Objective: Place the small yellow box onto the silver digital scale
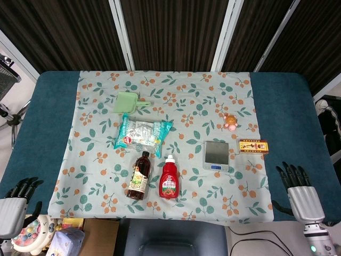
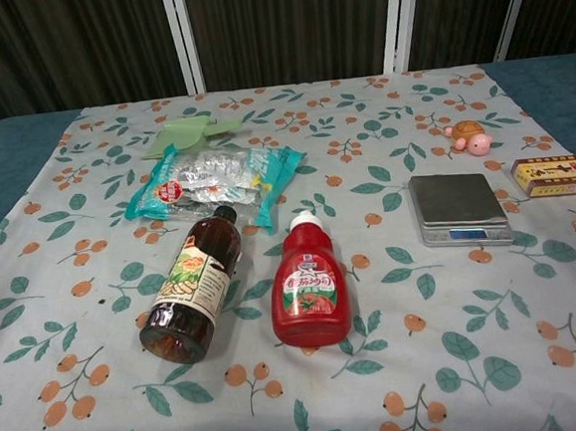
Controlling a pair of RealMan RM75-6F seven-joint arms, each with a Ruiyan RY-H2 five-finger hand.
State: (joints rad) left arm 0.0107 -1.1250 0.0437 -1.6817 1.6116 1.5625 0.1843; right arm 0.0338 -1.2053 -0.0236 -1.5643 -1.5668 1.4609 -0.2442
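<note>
On the right side of the flowered cloth, the small yellow box (image 1: 253,145) lies flat on its broad face, just beside the silver scale (image 1: 216,155) but not touching it, with a little orange turtle toy (image 1: 231,122) farther back. It looks like a thin cardboard carton, light and fairly stiff, likely to dent if squeezed hard and easy to slide on the cloth; I judge the best hold is across its two long edges, near the middle, so it stays level when lifted over to the scale's bare plate. The right hand (image 1: 301,192) rests at the near edge of the tabletop (image 1: 290,106), well apart from the box, fingers (image 1: 292,172) spread and holding nothing. The left hand (image 1: 16,200) sits at the opposite corner, fingers loosely apart, also empty.
</note>
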